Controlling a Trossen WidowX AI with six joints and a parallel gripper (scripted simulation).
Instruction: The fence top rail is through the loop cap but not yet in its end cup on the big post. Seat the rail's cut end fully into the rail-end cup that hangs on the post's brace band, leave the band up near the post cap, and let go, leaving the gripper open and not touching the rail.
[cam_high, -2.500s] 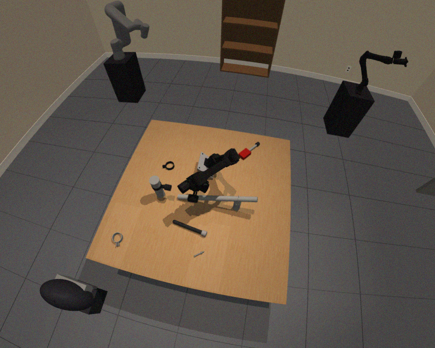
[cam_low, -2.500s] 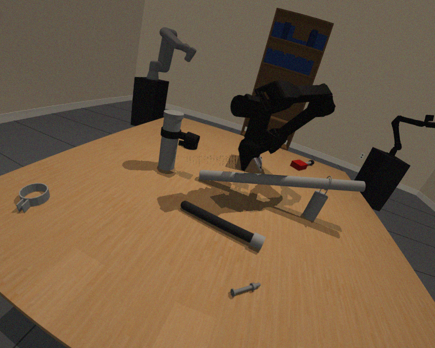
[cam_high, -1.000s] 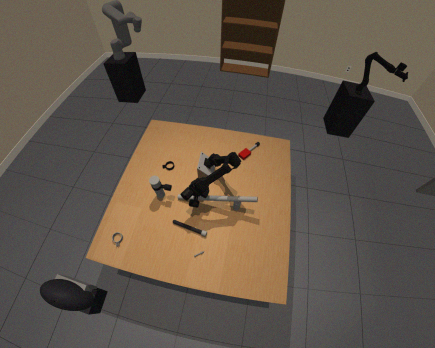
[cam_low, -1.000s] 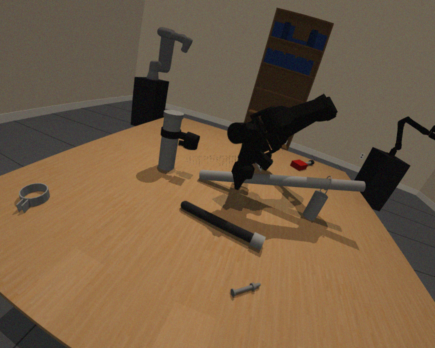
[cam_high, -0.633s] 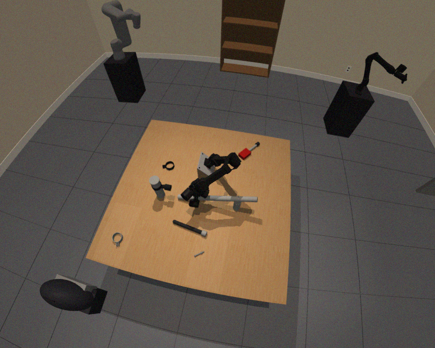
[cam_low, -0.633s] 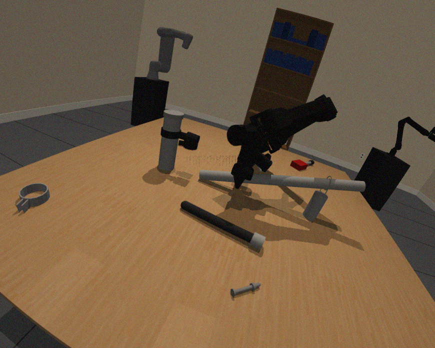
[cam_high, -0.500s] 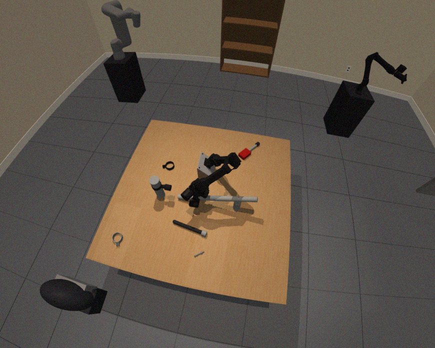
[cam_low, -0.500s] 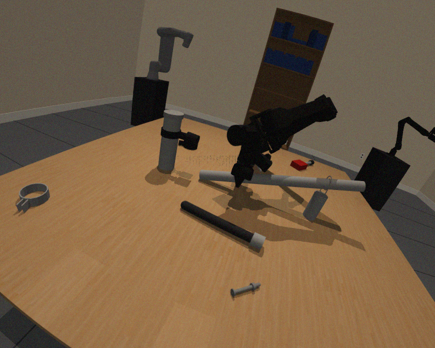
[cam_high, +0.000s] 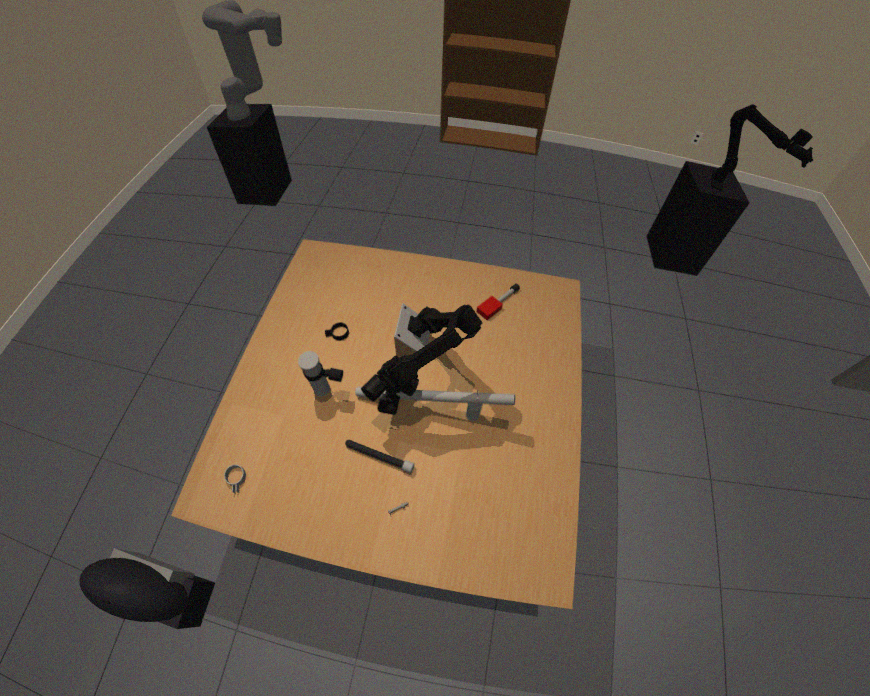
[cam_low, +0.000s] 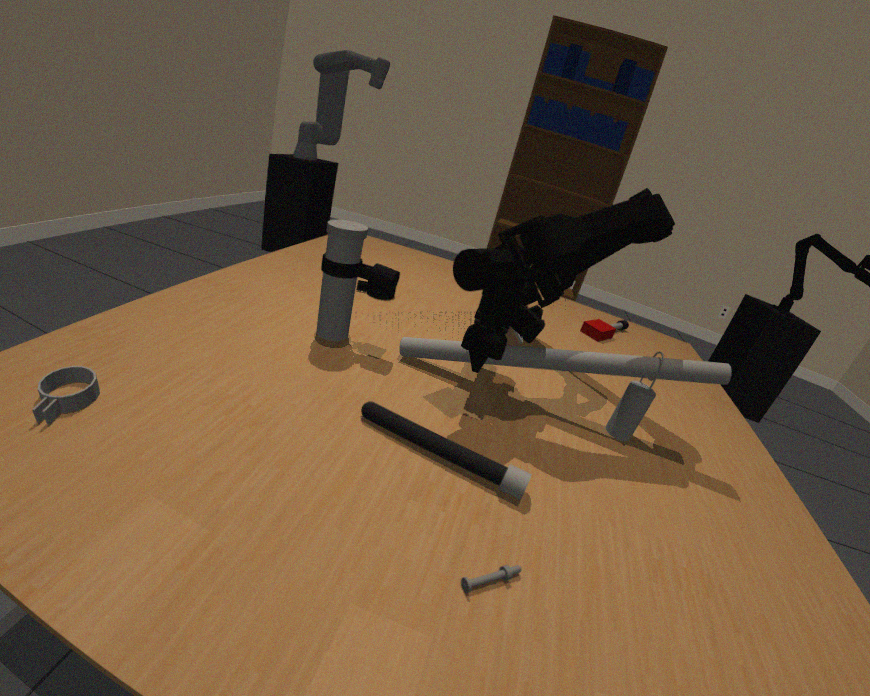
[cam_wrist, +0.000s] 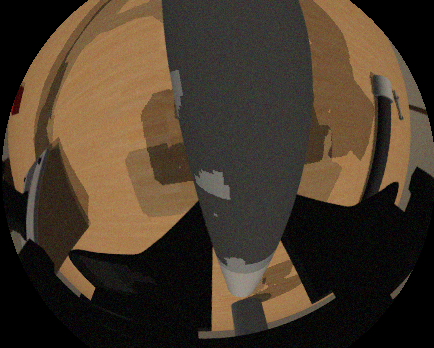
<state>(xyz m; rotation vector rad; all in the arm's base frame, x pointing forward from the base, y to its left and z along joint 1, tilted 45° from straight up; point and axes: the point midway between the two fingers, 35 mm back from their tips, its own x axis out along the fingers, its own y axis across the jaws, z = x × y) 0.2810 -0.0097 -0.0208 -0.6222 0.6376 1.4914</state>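
Note:
The grey rail (cam_high: 464, 397) (cam_low: 594, 362) (cam_wrist: 245, 125) passes through the wire loop (cam_low: 656, 366) on the small post (cam_high: 473, 412) (cam_low: 630, 411). Its end toward the big post (cam_high: 319, 385) (cam_low: 335, 308) (cam_wrist: 250, 317) is low, at or near the table. My gripper (cam_high: 388, 400) (cam_low: 483, 354) (cam_wrist: 235, 199) is shut on the rail between that end and the loop. The black band (cam_low: 341, 266) sits high on the big post, under its cap. The rail-end cup (cam_high: 335, 375) (cam_low: 383, 282) juts from the band, above and apart from the rail's end. The fingertips are partly hidden by the rail in the wrist view.
A dark tube (cam_high: 377, 455) (cam_low: 435, 440) (cam_wrist: 382, 135) with a pale end lies in front of the rail. A grey clamp ring (cam_high: 235, 476) (cam_low: 70, 391), a bolt (cam_high: 398, 508) (cam_low: 491, 578), a black ring (cam_high: 339, 331) and a red block (cam_high: 489, 307) (cam_low: 597, 329) also lie on the table.

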